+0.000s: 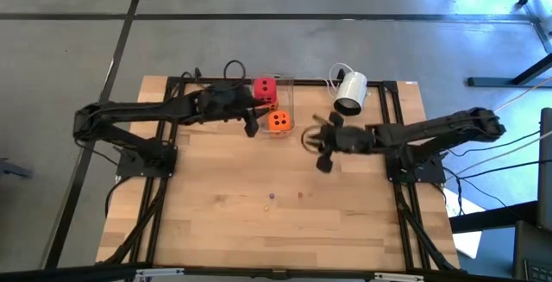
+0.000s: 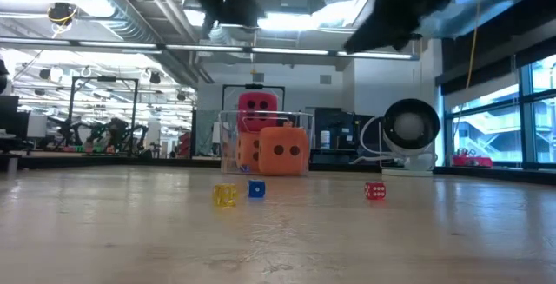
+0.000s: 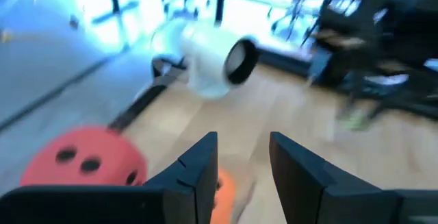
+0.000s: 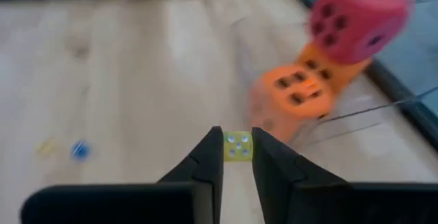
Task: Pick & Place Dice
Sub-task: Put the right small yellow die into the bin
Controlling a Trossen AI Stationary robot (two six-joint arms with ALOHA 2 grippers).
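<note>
The red die (image 2: 257, 108) sits on top of one of the two orange dice (image 2: 282, 151) at the clear container (image 1: 287, 101) near the table's far edge. Three tiny dice lie on the bare wood nearer me: yellow (image 2: 225, 194), blue (image 2: 256, 188) and red (image 2: 374, 191). My left gripper (image 3: 243, 159) is open and hovers just left of the container (image 1: 252, 125), touching nothing; the red die (image 3: 82, 159) is beside it. My right gripper (image 4: 237, 157) is right of the container (image 1: 317, 142), raised, and is shut on a tiny yellow die (image 4: 238, 146). My right gripper pinches the tiny yellow die (image 4: 238, 146) between its two fingertips, one on each opposite face. A pipped face points out toward the orange dice. The die is lifted clear of the table.
A white round device (image 1: 350, 92) with a cable lies near the far edge, right of the container. Dark frame rails (image 1: 164, 187) run along the table's left and right sides. Bare wood (image 1: 276, 230) stretches toward the near edge.
</note>
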